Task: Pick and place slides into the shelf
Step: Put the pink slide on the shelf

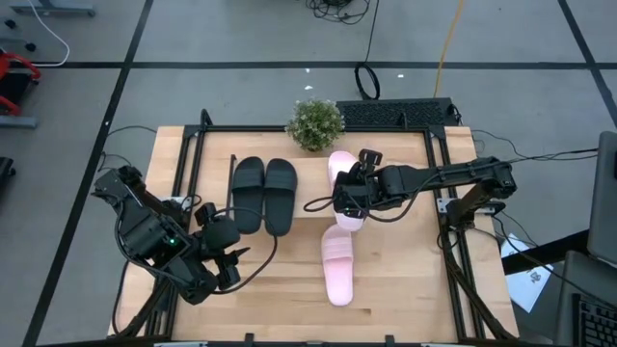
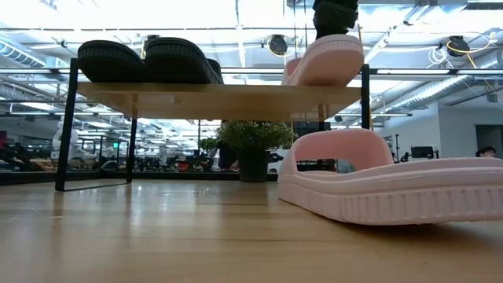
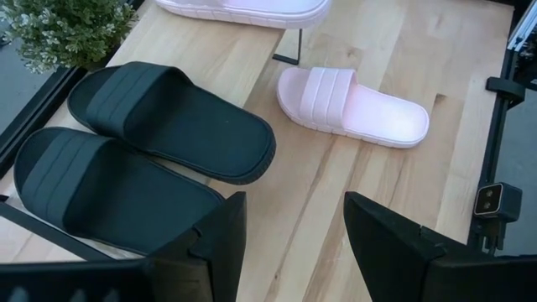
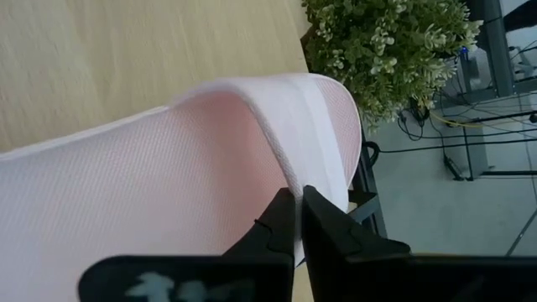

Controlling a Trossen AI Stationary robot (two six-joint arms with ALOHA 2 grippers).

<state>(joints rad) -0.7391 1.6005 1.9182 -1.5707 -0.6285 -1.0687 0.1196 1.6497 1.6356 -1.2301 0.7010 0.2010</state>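
The shelf [image 2: 212, 98] carries the black pair of slides [image 1: 265, 191] side by side on the left of its board [image 3: 210, 67]. My right gripper [image 1: 349, 198] is over the board's right part, shut on one pink slide [image 2: 326, 63]. That slide is tilted, and its lower end is at the board. The other pink slide [image 1: 337, 267] lies flat on its sole on the tabletop, in front of the shelf. My left gripper [image 3: 294, 235] is open near the table's left front, apart from everything. My right gripper pinches the pink slide's strap at its edge [image 4: 289, 180] between its two fingers [image 4: 277, 222], coming from above. The slide sits tilted in the hold: its near end [image 2: 350, 49] is raised and its far, lower end [image 2: 292, 77] is down at the shelf board.
A potted plant [image 1: 315, 123] stands at the table's far edge behind the shelf. Black frame rails [image 1: 448, 231] run along the table's left and right sides. Bare tabletop [image 1: 405, 260] lies to the right of the pink slide on the table.
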